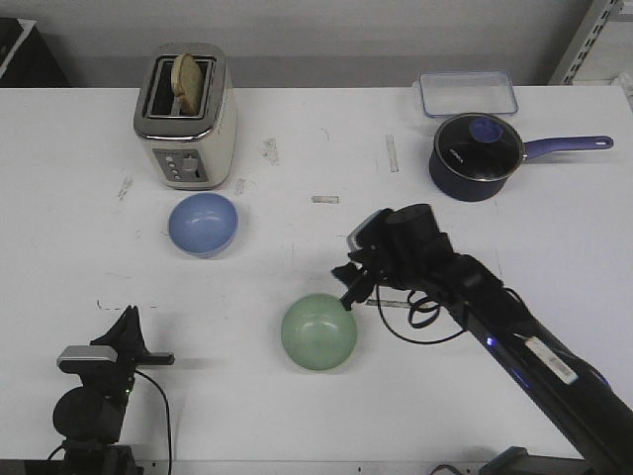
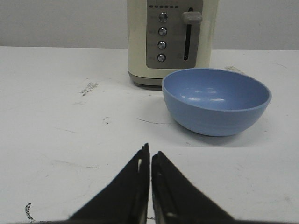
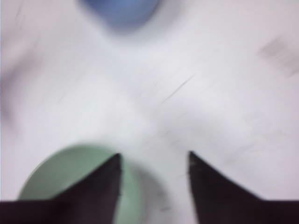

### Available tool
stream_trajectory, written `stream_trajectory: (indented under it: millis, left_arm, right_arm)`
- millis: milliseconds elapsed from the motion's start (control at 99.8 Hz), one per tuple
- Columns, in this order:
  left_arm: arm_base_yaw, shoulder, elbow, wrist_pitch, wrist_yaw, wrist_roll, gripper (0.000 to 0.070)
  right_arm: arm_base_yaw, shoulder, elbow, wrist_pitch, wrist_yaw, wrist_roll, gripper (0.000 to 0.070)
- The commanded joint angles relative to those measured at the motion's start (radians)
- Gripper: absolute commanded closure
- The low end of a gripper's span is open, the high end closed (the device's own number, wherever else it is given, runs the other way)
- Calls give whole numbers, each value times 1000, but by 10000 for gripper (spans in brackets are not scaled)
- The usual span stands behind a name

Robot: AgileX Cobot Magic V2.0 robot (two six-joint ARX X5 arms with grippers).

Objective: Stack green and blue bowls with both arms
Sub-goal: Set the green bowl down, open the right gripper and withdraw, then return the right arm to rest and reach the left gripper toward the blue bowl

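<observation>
The green bowl (image 1: 318, 333) stands on the white worktop (image 1: 297, 247) in the lower centre of the front view, upright and with nothing in it. The blue bowl (image 1: 203, 223) stands in the left centre, just in front of the cream toaster (image 1: 185, 116), which holds a slice of bread (image 1: 188, 81) in its slot. The two bowls are well apart.

The right tool (image 1: 348, 291) is at the upper right rim of the green bowl. In the right wrist view, which is blurred, its two fingers (image 3: 103, 184) are spread; one is over the inside of the bowl and the other is outside the rim. If they touch the rim, I cannot tell.

The left tool (image 2: 150, 154) is low in the lower left of the front view, pointed toward the blue bowl but not near it. Its fingers are pressed together and hold nothing.

In the upper right stand a dark navy saucepan (image 1: 477, 155) with a glass lid and a clear container (image 1: 467, 94).
</observation>
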Motion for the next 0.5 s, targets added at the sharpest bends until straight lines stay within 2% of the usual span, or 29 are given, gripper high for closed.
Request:
stream_trajectory:
  millis: [0,190,321,491]
  left_arm:
    - [0,-2,-20,12,2,-2,699]
    - [0,-2,-20,12,2,-3,699]
    - [0,-2,-20,10,2,-3,699]
    - [0,-2,-20,5,2,-3,699]
  right_arm:
    - [-31,-45,14,-3,55,4,700]
    - [-165,-196,10,-59,264,48,700]
    - [-265,-323,-71,-73,298,45,700]
    - [-394,-571,-324,-31,301,41,700]
